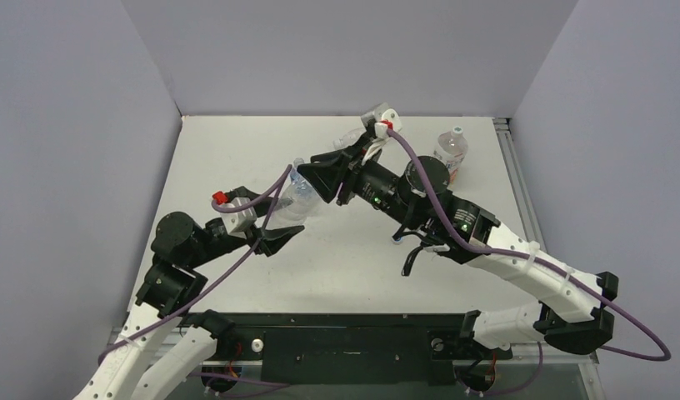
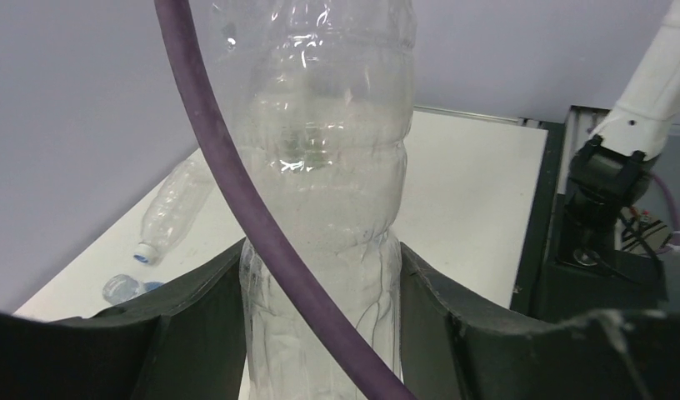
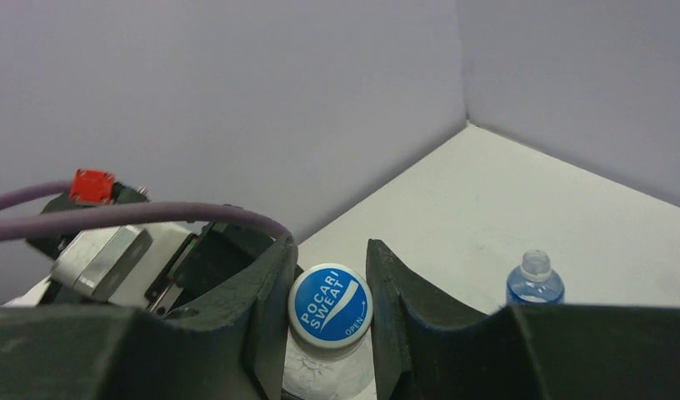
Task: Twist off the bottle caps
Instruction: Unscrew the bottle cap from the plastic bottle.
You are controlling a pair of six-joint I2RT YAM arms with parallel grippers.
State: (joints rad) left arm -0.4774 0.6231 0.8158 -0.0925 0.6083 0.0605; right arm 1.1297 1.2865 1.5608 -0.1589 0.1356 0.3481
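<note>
Right jaws pinching cap [image 3: 330, 305], left jaws bottle [image 2: 324, 250]

Between the black fingers [image 3: 262, 300] of our right gripper [image 3: 330, 260] we see a blue cap [image 3: 330, 305] printed with white lettering. To that gripper's right is a blue-labelled bottle [image 3: 535, 287] with a clear neck. Our left gripper [image 2: 320, 267], black too, flanks a colourless see-through bottle [image 2: 328, 167], with a purple cable [image 2: 228, 167] before it. To its left, a second clear bottle [image 2: 177, 204] carries a small blue top [image 2: 142, 252]. The table [image 2: 478, 183] is white, and the walls [image 3: 237, 100] are pale lilac-grey.
</note>
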